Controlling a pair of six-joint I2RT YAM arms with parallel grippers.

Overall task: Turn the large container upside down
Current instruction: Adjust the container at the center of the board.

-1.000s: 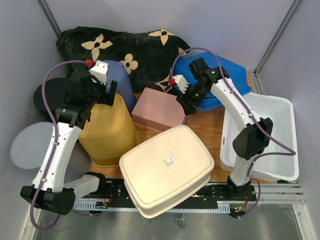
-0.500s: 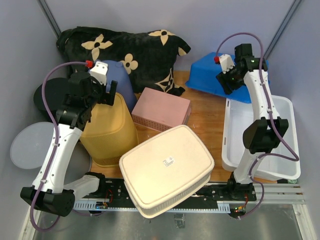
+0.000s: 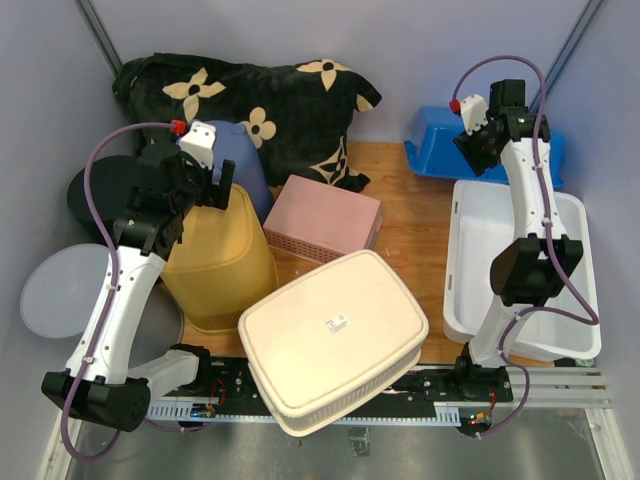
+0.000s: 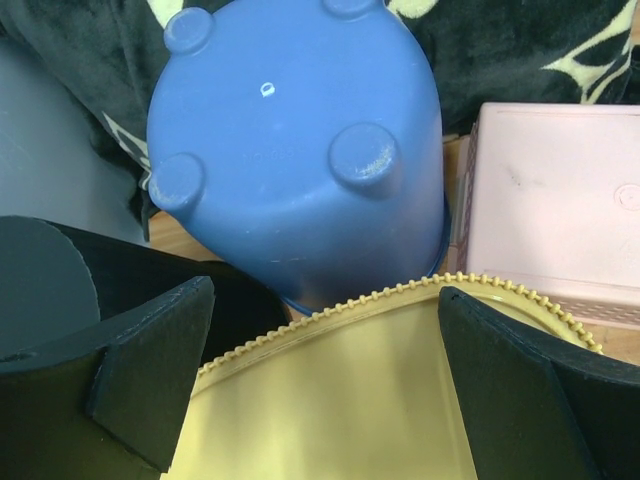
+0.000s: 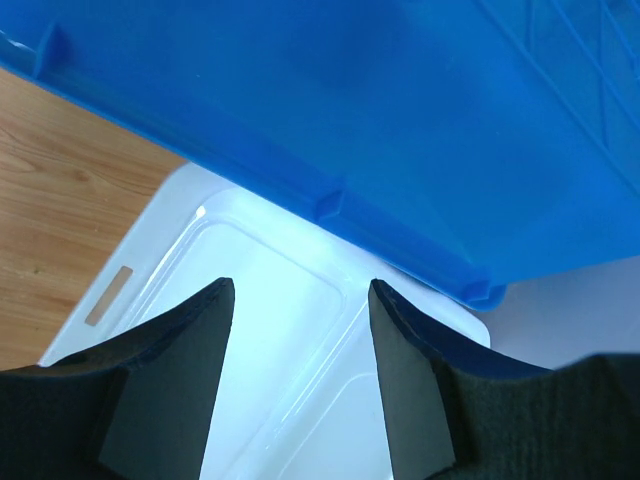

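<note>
A large white container (image 3: 560, 215) stands open side up at the right, shown between the fingers in the right wrist view as the white container (image 5: 270, 330). A large cream container (image 3: 335, 335) lies bottom up at the front. My right gripper (image 3: 477, 150) hangs open over the white container's far end, nothing between its jaws (image 5: 300, 290). A blue bin (image 3: 440, 150) sits tilted right behind it, and the blue bin (image 5: 400, 100) fills the top of the wrist view. My left gripper (image 3: 215, 190) is wide open (image 4: 325, 290) just above a yellow basket (image 4: 330, 400).
The yellow basket (image 3: 215, 260) stands bottom up at the left, beside an inverted blue bucket (image 3: 245, 160) and a pink box (image 3: 325, 225). A black flowered cushion (image 3: 280, 100) lies along the back. A grey disc (image 3: 55, 290) and a black disc (image 3: 95, 195) lie far left.
My right arm has swung from the table's middle to the far right corner. The blue bin has shifted right and back, over the wooden board's far right corner. The left arm has not moved.
</note>
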